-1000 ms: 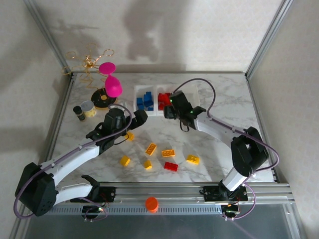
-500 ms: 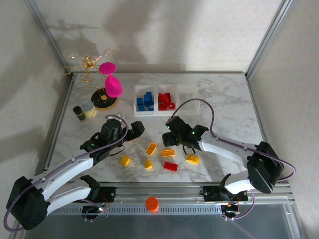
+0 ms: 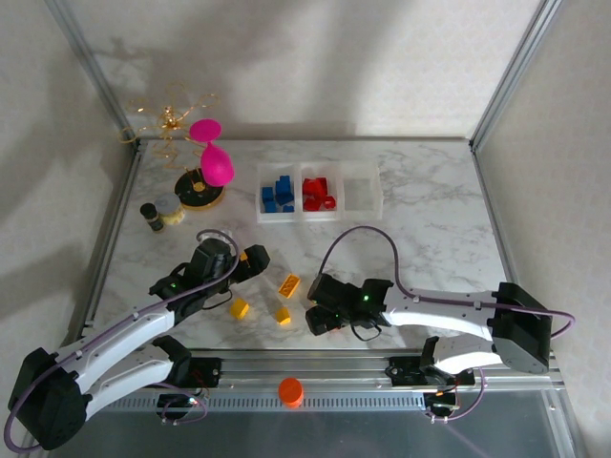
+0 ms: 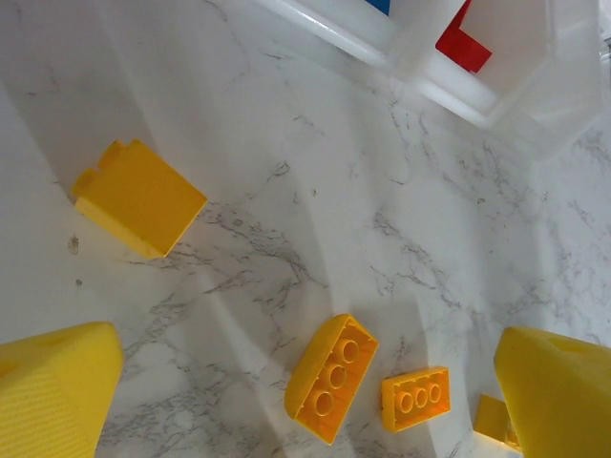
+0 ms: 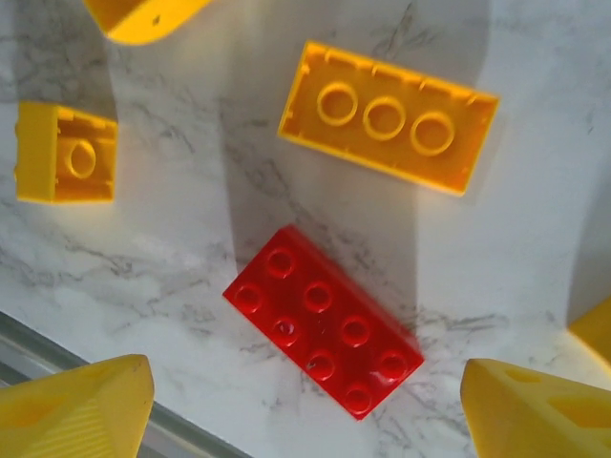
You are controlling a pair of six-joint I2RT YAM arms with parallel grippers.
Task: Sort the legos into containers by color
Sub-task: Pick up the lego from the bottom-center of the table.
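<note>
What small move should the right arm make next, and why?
Probably lower the right gripper and close on the red brick: its open fingers stand on either side of it, and it lies flat, studs up, apart from the yellow bricks.

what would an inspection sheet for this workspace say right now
surface: marble table, no spills seen
job's things: blue bricks and red bricks in joined bins; yellow bricks and one red brick loose
clutter: orange cap, tin can, pink ornament
end effectors: left end effector open over yellow bricks; right end effector open over the red brick
cables: cable loops above right arm, untangled
surroundings: metal frame, plain walls
</note>
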